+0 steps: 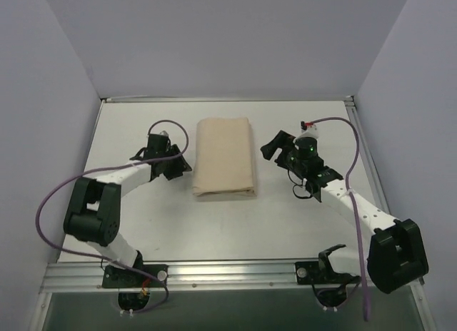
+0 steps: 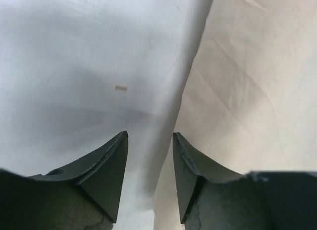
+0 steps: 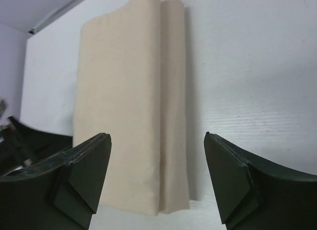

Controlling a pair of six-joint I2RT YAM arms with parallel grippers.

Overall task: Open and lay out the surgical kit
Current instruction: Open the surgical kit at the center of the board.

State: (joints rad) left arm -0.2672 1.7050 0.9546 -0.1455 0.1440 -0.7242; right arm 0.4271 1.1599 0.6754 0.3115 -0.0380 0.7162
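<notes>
Lying flat and folded shut, the beige cloth wrap of the surgical kit (image 1: 224,158) forms a long rectangle on the white tabletop (image 1: 143,224), one short end facing the arm bases. No steel tray or instrument shows; anything inside is hidden under the layers. The right wrist view shows two stacked folds along the wrap's right side, with a seam between them. From above, loose layered edges show at its near end.

The step in hand, as I judge it, is the first unfolding, and none of it is done yet. To do it well, a claw should catch only the topmost flap at a free edge, not the whole thickness. It should then lift low and carry the flap outward from the wrap's middle, so the contents are neither dragged nor tipped. The other claw could pin the wrap's opposite side against sliding.

The black-fingered left gripper (image 2: 148,136) sits just left of the wrap, its fingers parted and empty. The wrap's left edge runs between them in its wrist view; whether they touch the cloth I cannot tell. Its white forearm reaches in from the near left. The right gripper (image 3: 156,136) hovers right of the wrap, clear of it. Its fingers are spread wide and empty, pointing at the wrap's right side.
</notes>
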